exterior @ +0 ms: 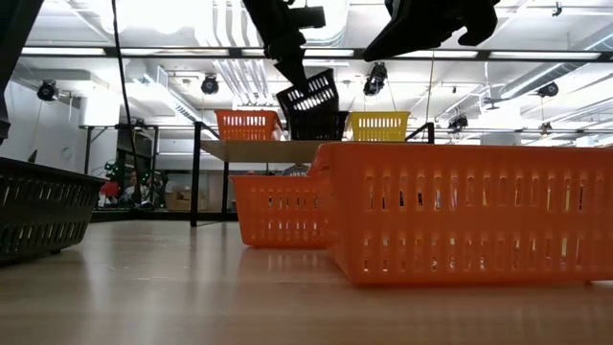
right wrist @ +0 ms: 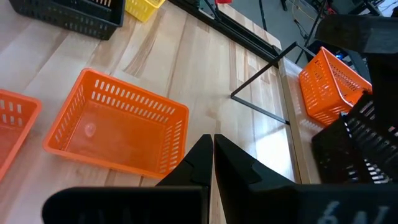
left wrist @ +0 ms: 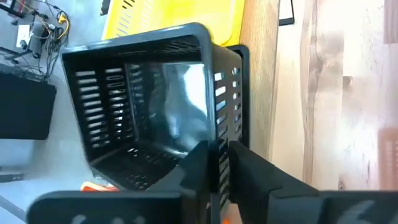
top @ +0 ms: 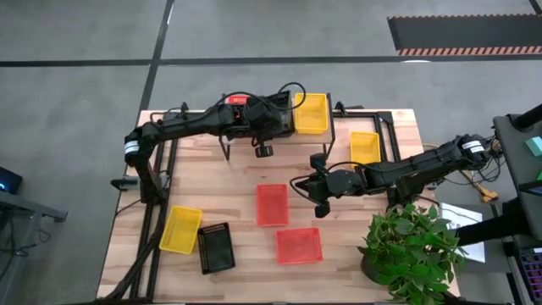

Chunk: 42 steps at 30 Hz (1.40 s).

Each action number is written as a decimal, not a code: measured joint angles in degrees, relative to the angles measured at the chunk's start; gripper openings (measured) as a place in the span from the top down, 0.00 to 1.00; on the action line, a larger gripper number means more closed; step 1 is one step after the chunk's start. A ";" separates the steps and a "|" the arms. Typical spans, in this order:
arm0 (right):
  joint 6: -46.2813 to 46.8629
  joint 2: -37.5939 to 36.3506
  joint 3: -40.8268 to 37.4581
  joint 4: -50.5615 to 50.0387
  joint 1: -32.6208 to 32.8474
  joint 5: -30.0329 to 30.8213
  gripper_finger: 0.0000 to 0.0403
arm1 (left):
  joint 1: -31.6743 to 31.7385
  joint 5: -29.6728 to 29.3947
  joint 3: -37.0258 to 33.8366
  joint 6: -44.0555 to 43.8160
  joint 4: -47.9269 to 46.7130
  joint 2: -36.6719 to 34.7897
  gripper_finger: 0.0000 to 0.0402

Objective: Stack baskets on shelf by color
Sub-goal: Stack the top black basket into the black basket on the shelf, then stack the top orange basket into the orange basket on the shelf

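Baskets are scattered over a wooden table [top: 246,182] with a small shelf [top: 237,135] at its far edge. On the shelf, the low view shows 1 red-orange basket [exterior: 248,124] at one end, 1 yellow basket [exterior: 378,126] at the other, and a black basket [exterior: 326,126] sitting between them.

The left gripper [left wrist: 219,163] hangs over the middle of the shelf. Its fingers pinch one side wall of a second black basket [left wrist: 149,106], with only the thin wall between them. That tilted basket [exterior: 308,93] hangs directly above the black one on the shelf, one end lower than the other, and I cannot tell whether the 2 touch. My reading is that the coming move is a short straight drop, with the held basket levelled so its long side matches the one below and it nests inside.

The right gripper [right wrist: 210,152] hovers over the middle of the table with its fingers pressed together and empty, near 2 red-orange baskets [top: 272,204] [top: 298,246]. A second yellow basket [top: 364,146] lies beside the shelf on the right. A third yellow basket [top: 181,230] and a third black basket [top: 216,247] lie near the front left. The left arm is clearly the nearer one to the shelf.
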 joint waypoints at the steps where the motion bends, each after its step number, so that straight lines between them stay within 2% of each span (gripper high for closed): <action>1: 0.00 0.00 0.00 0.00 0.00 0.00 0.98 | 0.00 -0.02 -0.01 0.03 0.00 0.00 0.86; 7: 0.00 0.00 0.00 0.00 0.00 0.00 0.98 | 0.00 -0.02 -0.02 0.16 -0.07 -0.02 0.77; 13: -0.01 0.00 0.00 0.02 0.00 0.00 0.98 | -0.99 0.10 -0.04 -1.56 -3.17 -1.59 0.74; 17: -0.19 0.00 0.00 0.04 0.00 -0.02 0.98 | -4.34 5.71 -2.96 -8.05 -2.87 -5.00 0.74; 22: -1.17 0.00 0.00 0.08 0.00 -0.04 0.98 | -12.87 13.24 -15.93 -9.43 7.73 -12.40 0.74; 28: -1.42 0.00 0.00 0.73 0.00 -0.61 0.98 | -24.66 14.25 -36.97 -11.09 27.97 -22.58 0.74; 34: -0.60 -0.02 0.00 3.47 0.00 -0.74 0.98 | -31.88 11.71 -52.09 -13.56 45.22 -31.83 0.74; 42: 1.86 0.15 0.00 6.65 0.00 -1.16 0.98 | -33.08 4.71 -62.20 -13.30 52.51 -44.72 0.74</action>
